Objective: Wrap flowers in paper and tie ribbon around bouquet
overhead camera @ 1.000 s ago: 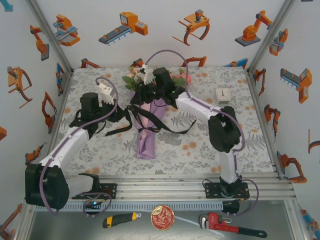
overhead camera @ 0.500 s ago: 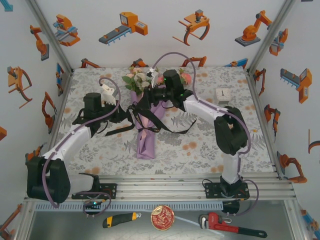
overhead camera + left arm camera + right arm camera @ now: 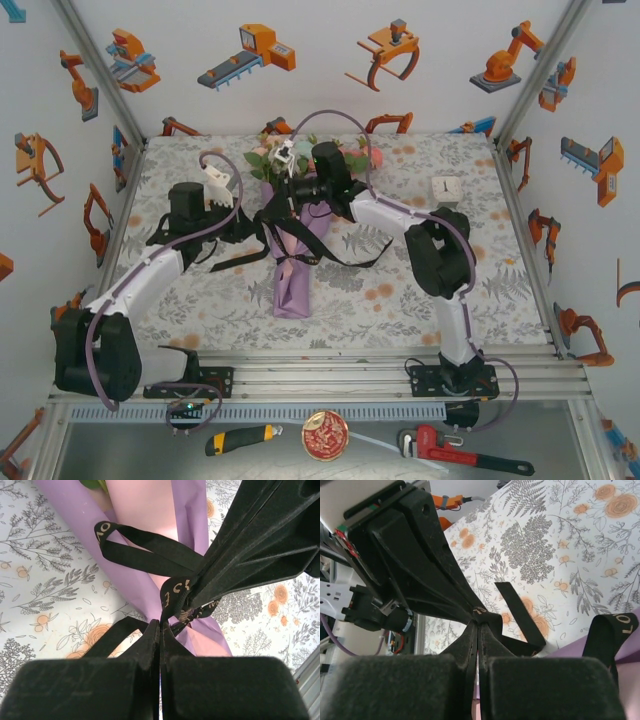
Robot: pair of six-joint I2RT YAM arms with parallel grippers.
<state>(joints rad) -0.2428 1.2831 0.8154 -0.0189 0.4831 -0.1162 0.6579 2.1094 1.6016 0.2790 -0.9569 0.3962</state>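
The bouquet [image 3: 292, 250] lies mid-table: a lilac paper [image 3: 291, 290] cone with the flowers [image 3: 272, 160] at its far end. The black ribbon [image 3: 345, 258] is tied round the cone, its loops and tails spread to both sides. In the left wrist view the ribbon [image 3: 142, 550] crosses the paper [image 3: 150, 510] at a knot. My left gripper [image 3: 160, 624] is shut on a strand just below that knot. My right gripper [image 3: 479, 614] is shut on another strand, beside the purple paper [image 3: 570, 652]. Both grippers, left [image 3: 260, 224] and right [image 3: 280, 205], meet over the cone's left side.
A small white cube [image 3: 445, 190] stands at the table's back right. On the front shelf below the rail lie a utility knife [image 3: 240, 438], a round tin [image 3: 325, 432] and a red pipe wrench [image 3: 460, 450]. Printed walls close in three sides.
My right gripper, open a moment ago, has shut on the ribbon, and its wrist has swung slightly left over the flowers. The left arm has barely moved.
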